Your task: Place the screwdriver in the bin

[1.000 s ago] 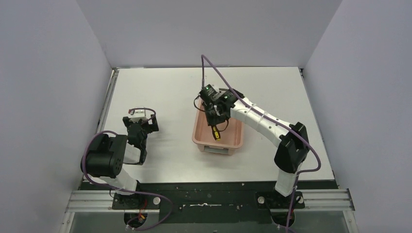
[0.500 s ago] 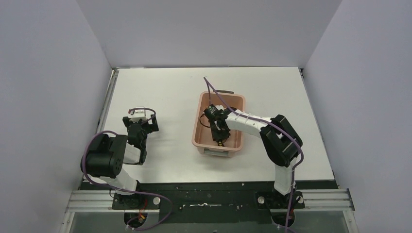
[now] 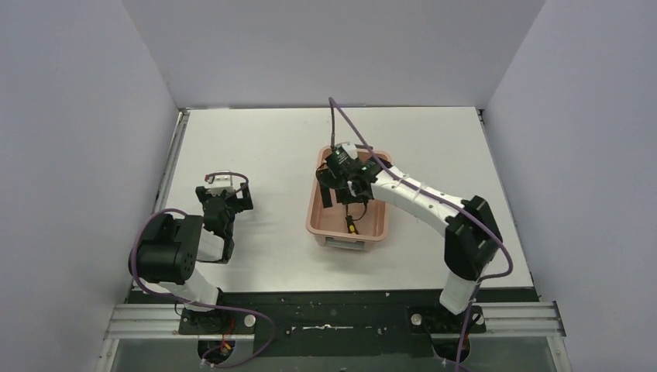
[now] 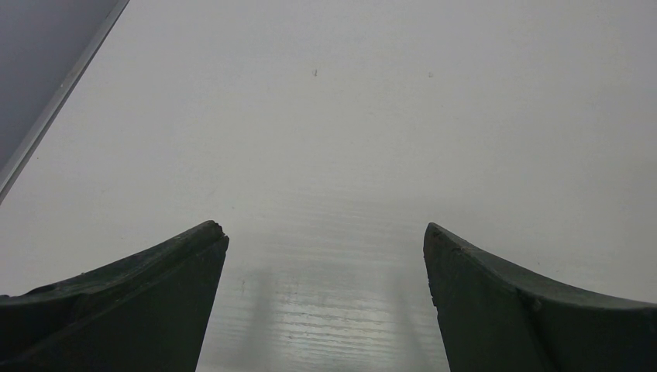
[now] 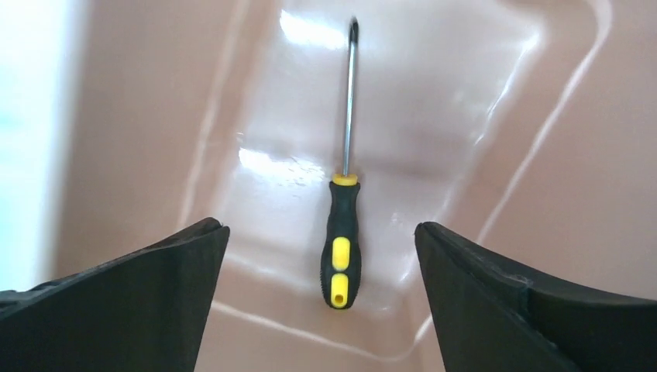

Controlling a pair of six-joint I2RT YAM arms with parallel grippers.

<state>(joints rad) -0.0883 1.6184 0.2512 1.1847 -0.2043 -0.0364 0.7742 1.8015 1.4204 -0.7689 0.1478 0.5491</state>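
The screwdriver (image 5: 341, 248), yellow-and-black handle and thin metal shaft, lies flat on the floor of the salmon-pink bin (image 5: 139, 116). In the top view the screwdriver (image 3: 352, 225) sits near the bin's (image 3: 313, 220) front end. My right gripper (image 5: 319, 228) hangs open above it, fingers wide on either side of the handle without touching it; the top view shows the right gripper (image 3: 345, 194) over the bin's middle. My left gripper (image 4: 323, 229) is open over bare white table, holding nothing; in the top view the left gripper (image 3: 220, 203) rests at the left, folded near its base.
White table (image 3: 263, 147) walled by grey panels on three sides. A metal rail (image 3: 174, 159) runs along the left edge. The right arm's purple cable (image 3: 345, 128) arcs over the bin's far end.
My right gripper has opened and let go of the screwdriver, which now lies on the bin floor. The right gripper has lifted well up, out above the bin. The left arm has not moved.
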